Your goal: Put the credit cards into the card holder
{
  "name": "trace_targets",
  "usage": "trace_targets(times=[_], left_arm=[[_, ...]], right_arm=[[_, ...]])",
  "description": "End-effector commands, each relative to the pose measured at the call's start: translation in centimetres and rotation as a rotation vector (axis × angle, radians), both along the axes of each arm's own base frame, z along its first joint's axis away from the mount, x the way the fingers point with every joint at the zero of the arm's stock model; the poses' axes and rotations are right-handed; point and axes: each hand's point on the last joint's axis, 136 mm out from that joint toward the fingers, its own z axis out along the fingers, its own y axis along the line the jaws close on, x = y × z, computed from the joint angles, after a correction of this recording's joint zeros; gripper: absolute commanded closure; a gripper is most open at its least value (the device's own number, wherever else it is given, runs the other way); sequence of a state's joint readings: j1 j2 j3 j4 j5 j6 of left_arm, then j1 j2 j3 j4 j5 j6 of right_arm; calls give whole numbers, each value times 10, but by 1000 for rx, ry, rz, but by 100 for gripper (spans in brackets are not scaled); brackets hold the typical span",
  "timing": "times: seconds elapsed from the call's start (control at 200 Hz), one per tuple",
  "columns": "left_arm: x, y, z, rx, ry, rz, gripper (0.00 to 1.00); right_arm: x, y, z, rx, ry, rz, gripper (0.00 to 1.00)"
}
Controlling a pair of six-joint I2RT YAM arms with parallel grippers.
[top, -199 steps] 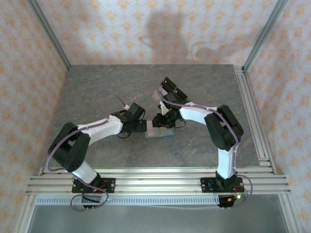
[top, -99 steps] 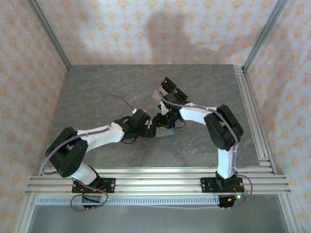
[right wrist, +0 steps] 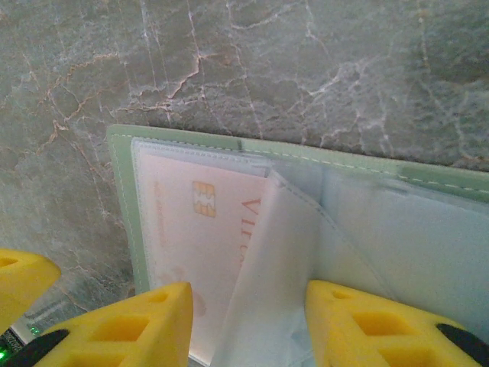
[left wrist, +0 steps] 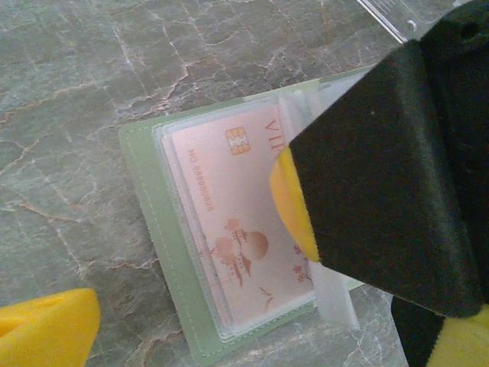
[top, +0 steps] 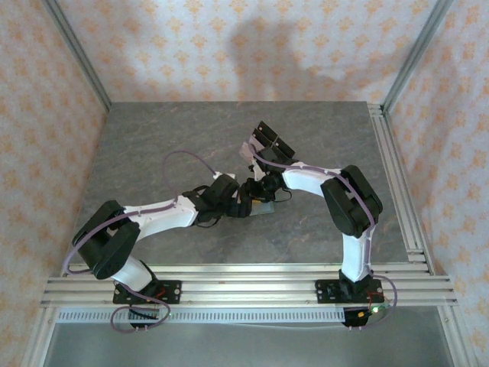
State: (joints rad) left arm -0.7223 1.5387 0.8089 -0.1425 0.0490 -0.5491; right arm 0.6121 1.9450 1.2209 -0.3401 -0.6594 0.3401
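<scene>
The sage-green card holder (left wrist: 164,252) lies open on the marble table, partly seen under the grippers (top: 265,209). A pinkish credit card (left wrist: 229,199) with a gold chip sits inside its left clear sleeve (right wrist: 191,229). A loose clear sleeve leaf (right wrist: 283,283) stands up between the yellow fingers of my right gripper (right wrist: 252,329), which is open and low over the holder (top: 254,191). My left gripper (left wrist: 252,348) is open just left of it (top: 238,205), straddling the holder's near edge. A black and yellow finger (left wrist: 382,168) of the right gripper hides the holder's right half.
A clear stand with black rectangles (top: 267,139) stands behind the right gripper, and its clear edge (left wrist: 390,15) shows at the top of the left wrist view. Bare marble table (top: 153,145) surrounds the holder. Patterned walls and metal rails bound the table.
My left arm has swung right, bringing its gripper up against the card holder beside the right gripper. The right arm has stayed where it was.
</scene>
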Motion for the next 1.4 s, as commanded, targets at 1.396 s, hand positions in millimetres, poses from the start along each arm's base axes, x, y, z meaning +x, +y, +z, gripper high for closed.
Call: trace_targets(times=[1.396], left_arm=[[-5,14,-19,72,5,40,1]], right_arm=[[9,-3,29,121,-1,-123,50]])
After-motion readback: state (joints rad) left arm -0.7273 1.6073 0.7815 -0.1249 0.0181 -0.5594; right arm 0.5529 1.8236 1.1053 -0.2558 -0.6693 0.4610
